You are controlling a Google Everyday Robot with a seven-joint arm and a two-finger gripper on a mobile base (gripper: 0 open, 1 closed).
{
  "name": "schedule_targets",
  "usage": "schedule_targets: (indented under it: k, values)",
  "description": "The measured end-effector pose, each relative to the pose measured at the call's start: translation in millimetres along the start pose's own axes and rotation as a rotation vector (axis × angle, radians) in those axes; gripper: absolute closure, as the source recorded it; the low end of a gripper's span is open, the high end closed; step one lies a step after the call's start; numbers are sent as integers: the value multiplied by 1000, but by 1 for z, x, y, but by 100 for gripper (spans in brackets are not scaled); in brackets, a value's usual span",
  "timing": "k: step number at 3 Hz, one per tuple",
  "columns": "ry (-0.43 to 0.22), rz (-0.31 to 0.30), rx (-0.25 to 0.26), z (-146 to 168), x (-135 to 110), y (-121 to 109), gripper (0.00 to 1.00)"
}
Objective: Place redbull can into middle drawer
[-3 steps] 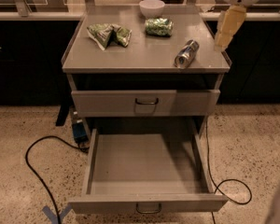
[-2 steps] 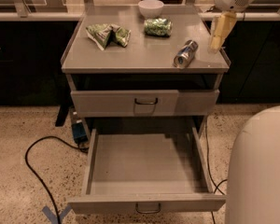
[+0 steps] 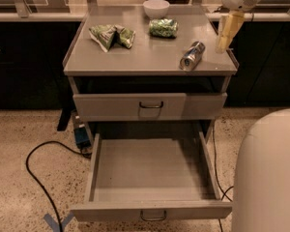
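Bowl (image 3: 156, 7), green can (image 3: 163, 27) and 2 snack bags (image 3: 112, 35) sit behind the toppled redbull can (image 3: 192, 55); middle drawer (image 3: 154, 170) stands open below. Gripper (image 3: 226, 33) hangs just right of the can, its opening impossible to tell.

Office kitchen or lab — speckled floor (image 3: 19, 129), dark counters (image 3: 29, 17), grey cart (image 3: 135, 57), gripper (image 3: 222, 45) over its right edge.

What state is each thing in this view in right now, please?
Silver can: lying on its side on the cabinet top, not held.
Green can: lying on its side.
Bowl: upright.
Snack bags: lying crumpled.
Upper drawer: shut.
Lower drawer: pulled out, nothing inside.
Gripper: above the top's right edge, apart from the silver can.
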State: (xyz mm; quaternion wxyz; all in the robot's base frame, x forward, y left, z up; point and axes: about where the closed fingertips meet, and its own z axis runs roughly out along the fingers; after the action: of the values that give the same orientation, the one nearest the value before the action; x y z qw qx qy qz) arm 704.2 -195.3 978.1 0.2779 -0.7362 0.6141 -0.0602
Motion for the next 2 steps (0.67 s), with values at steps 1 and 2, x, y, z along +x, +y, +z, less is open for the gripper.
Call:
schedule_targets:
  k: [1,2]
  values:
    - [19,-98,103,-9,18,-23,0]
    - [52,-185,147,0,29,-41,0]
